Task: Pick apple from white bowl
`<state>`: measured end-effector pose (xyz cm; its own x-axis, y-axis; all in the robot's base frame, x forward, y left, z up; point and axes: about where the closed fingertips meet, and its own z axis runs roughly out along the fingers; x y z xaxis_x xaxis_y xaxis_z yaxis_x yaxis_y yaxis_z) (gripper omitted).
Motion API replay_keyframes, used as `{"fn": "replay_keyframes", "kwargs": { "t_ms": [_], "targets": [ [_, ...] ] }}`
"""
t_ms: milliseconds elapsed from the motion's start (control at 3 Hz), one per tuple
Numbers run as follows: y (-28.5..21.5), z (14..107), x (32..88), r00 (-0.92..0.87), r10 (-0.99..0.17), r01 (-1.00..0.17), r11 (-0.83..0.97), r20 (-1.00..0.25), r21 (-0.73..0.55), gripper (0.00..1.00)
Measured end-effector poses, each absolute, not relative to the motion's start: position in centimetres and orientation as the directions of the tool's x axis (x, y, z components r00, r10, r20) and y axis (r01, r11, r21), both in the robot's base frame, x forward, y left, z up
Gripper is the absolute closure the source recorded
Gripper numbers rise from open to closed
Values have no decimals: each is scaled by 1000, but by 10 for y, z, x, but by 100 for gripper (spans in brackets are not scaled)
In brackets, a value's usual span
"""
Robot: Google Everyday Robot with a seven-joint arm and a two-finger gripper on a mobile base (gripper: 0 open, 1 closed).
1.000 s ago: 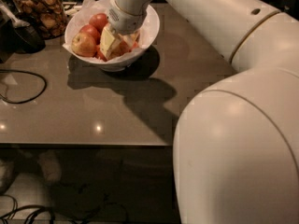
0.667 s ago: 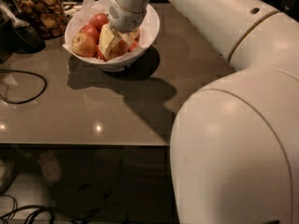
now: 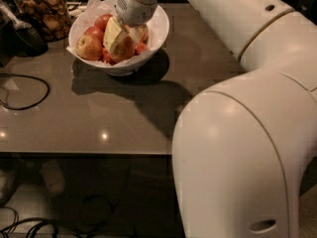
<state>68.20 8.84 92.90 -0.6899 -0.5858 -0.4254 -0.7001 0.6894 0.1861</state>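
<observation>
The white bowl (image 3: 159, 28), lined with crinkled white paper, stands at the back left of the grey table (image 3: 99, 118). It holds several apples. My gripper (image 3: 123, 37) reaches down into the bowl from above, right over a yellow-brown apple (image 3: 124, 49) in the middle of the pile, and touches it. A yellow-red apple (image 3: 89, 46) lies at the bowl's left side, and a red one (image 3: 101, 21) behind it. The wrist hides the back of the bowl.
A glass jar of brown snacks (image 3: 42, 11) stands left of the bowl, with a dark object (image 3: 22, 36) beside it. A black cable (image 3: 27, 90) loops on the table's left. My white arm (image 3: 247, 133) fills the right side. The table's front edge (image 3: 99, 153) runs across.
The gripper has risen a little in the bowl, lifting the same apple.
</observation>
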Motion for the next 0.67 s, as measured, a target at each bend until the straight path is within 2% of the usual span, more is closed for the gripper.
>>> {"fn": "replay_keyframes", "kwargs": {
  "t_ms": [667],
  "targets": [
    [82,949,685,-700,-564,-694,682,-437,231,100]
  ]
}}
